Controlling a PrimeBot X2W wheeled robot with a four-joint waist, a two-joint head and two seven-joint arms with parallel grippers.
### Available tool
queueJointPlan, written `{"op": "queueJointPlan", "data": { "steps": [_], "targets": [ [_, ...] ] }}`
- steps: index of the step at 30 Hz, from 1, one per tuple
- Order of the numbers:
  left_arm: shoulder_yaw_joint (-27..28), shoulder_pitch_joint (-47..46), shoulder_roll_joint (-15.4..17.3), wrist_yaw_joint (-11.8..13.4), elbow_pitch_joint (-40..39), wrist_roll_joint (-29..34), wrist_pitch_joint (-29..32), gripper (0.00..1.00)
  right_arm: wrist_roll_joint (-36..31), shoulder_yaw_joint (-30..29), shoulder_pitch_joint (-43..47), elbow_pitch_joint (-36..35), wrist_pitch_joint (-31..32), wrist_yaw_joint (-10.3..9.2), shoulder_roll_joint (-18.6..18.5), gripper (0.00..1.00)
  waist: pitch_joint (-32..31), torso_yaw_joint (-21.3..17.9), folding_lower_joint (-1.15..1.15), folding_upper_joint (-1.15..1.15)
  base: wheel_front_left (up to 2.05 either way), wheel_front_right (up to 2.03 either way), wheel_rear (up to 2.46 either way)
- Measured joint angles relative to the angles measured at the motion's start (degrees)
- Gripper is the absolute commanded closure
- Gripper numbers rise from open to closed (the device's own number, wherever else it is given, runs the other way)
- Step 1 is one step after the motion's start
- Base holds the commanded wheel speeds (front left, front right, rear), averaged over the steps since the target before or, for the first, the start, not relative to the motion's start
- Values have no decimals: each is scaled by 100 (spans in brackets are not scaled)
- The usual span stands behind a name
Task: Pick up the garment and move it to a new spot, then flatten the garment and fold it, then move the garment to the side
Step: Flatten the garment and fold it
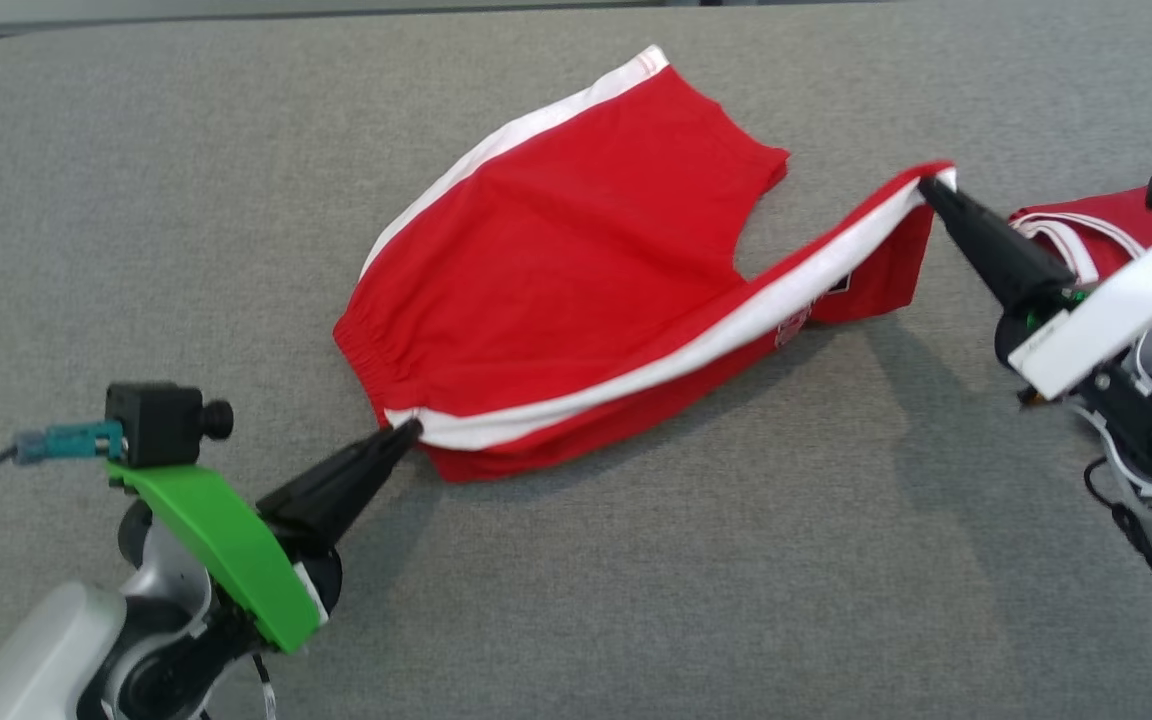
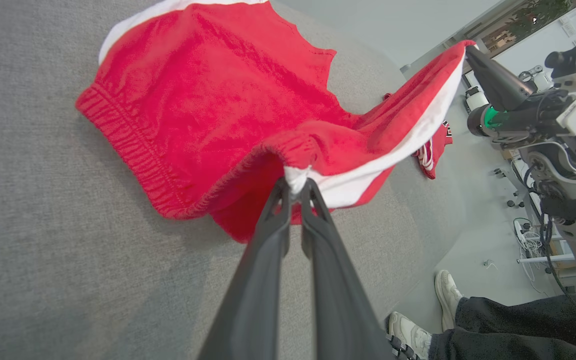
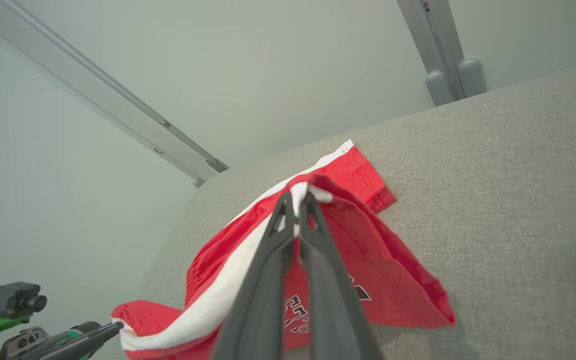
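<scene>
The garment point(image 1: 576, 250) is a pair of red shorts with white side stripes, spread across the grey surface. My left gripper point(image 1: 406, 434) is shut on the white stripe at the waistband corner, seen close in the left wrist view point(image 2: 296, 186). My right gripper point(image 1: 931, 185) is shut on the hem end of the same stripe and holds that leg lifted off the surface; the right wrist view shows the pinch point(image 3: 298, 196). The stripe stretches between the two grippers. The far leg of the garment point(image 3: 363, 175) lies flat.
A second red and white piece of cloth point(image 1: 1096, 235) lies behind my right arm at the right edge. The grey padded surface point(image 1: 636, 600) has free room in front. A person's legs and shoes point(image 2: 448, 295) stand on the floor beside the table.
</scene>
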Motion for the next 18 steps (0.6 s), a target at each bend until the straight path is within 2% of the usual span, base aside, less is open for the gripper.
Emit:
{"op": "queueJointPlan", "data": {
  "steps": [3, 5, 10, 18],
  "targets": [
    [91, -434, -8, 200, -66, 0, 189, 100, -58, -35, -595, 134, 193, -134, -13, 100, 198, 197, 0, 0, 0, 0, 0],
    [209, -886, -123, 390, -69, -69, 320, 100, -108, -155, -1122, 261, 338, -283, -70, 100, 407, 407, 0, 0, 0, 0, 0],
    [181, -1439, -352, 568, 65, -92, 537, 100, -307, -214, -1780, 481, 565, -508, -242, 100, 782, 755, 1, 0, 0, 0, 0],
    [240, -1892, -628, 779, 319, -120, 600, 100, -537, 178, -2617, 736, 929, -576, -109, 100, 1405, 1100, 1, 0, 0, 0, 0]
  ]
}}
